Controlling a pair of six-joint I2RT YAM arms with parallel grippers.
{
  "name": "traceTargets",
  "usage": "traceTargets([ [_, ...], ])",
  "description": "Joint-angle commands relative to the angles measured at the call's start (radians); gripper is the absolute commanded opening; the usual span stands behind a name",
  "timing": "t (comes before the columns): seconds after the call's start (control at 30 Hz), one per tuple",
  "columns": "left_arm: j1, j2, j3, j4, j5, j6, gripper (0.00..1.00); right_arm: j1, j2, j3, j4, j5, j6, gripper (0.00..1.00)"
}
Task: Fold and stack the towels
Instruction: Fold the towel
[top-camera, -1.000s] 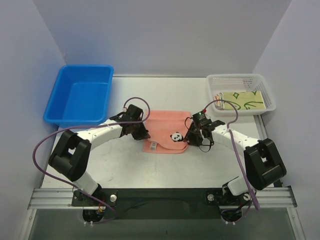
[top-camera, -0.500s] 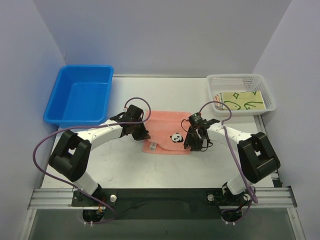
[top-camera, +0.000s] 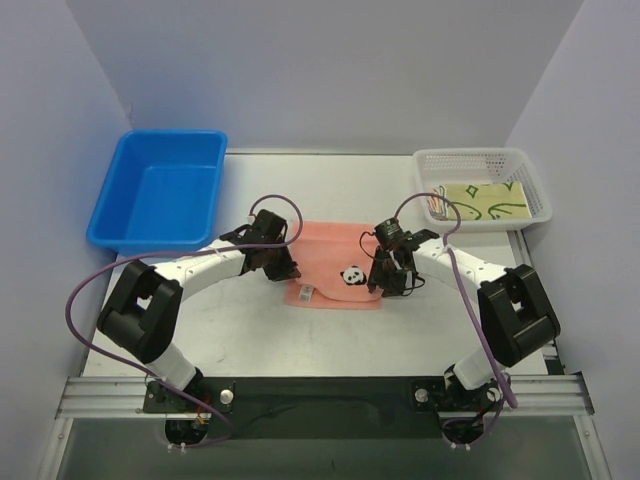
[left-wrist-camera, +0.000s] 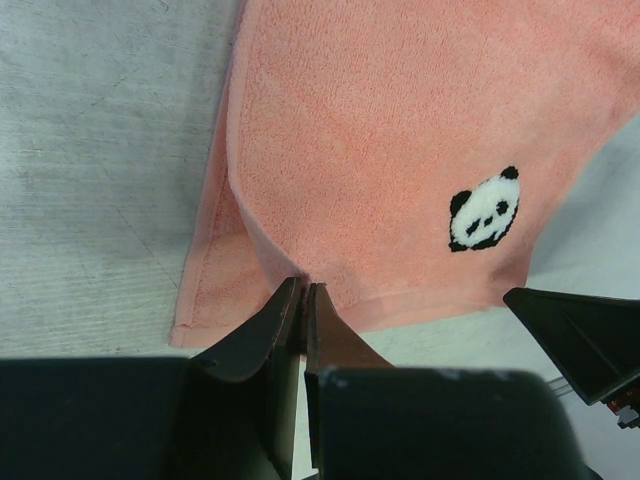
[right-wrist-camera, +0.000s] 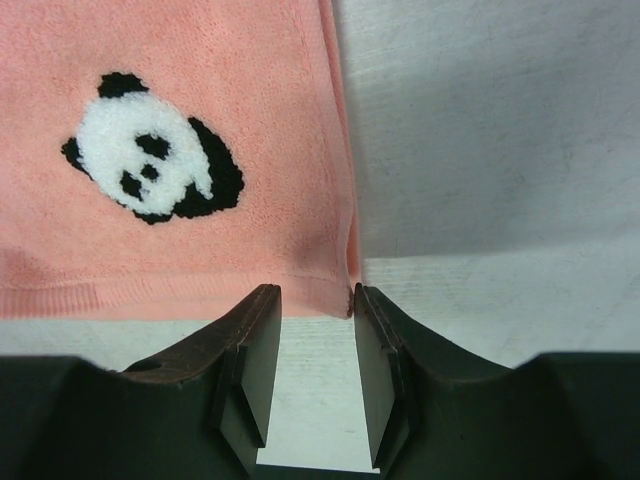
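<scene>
A salmon-pink towel (top-camera: 330, 252) with a panda patch (top-camera: 352, 274) lies folded on the table between the arms. My left gripper (top-camera: 289, 271) is shut on the towel's (left-wrist-camera: 400, 120) left fold, low at the table; its jaws are pinched together (left-wrist-camera: 303, 291). My right gripper (top-camera: 379, 284) is open at the towel's near right corner. In the right wrist view the towel's (right-wrist-camera: 260, 100) corner sits just ahead of the gap (right-wrist-camera: 313, 300) and touches the right finger. A pale green towel (top-camera: 487, 200) with dark-green outlines lies folded in the white basket.
A white mesh basket (top-camera: 480, 153) stands at the back right. A blue bin (top-camera: 170, 135) stands at the back left. Side walls close in the table. The right gripper's finger (left-wrist-camera: 580, 330) shows at the lower right of the left wrist view.
My right gripper has shifted a little toward the towel's near right corner, and that corner lies flat. The left gripper has not moved.
</scene>
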Motion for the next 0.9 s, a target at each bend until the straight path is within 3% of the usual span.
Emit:
traceTargets([
  [0.0, -0.009, -0.027, 0.04, 0.001, 0.015, 0.019, 0.0, 0.009, 0.001, 0.03, -0.072, 0.034, -0.014, 0.35],
  [0.27, -0.012, -0.03, 0.038, 0.001, 0.02, 0.017, 0.0, 0.007, 0.013, -0.006, -0.017, 0.004, 0.04, 0.26],
  [0.73, -0.01, -0.032, 0.032, -0.002, 0.017, 0.02, 0.0, -0.012, 0.016, -0.088, 0.049, -0.007, 0.072, 0.25],
  [0.87, -0.012, -0.03, 0.033, -0.002, 0.015, 0.022, 0.0, -0.017, 0.002, -0.086, 0.053, -0.004, 0.071, 0.14],
])
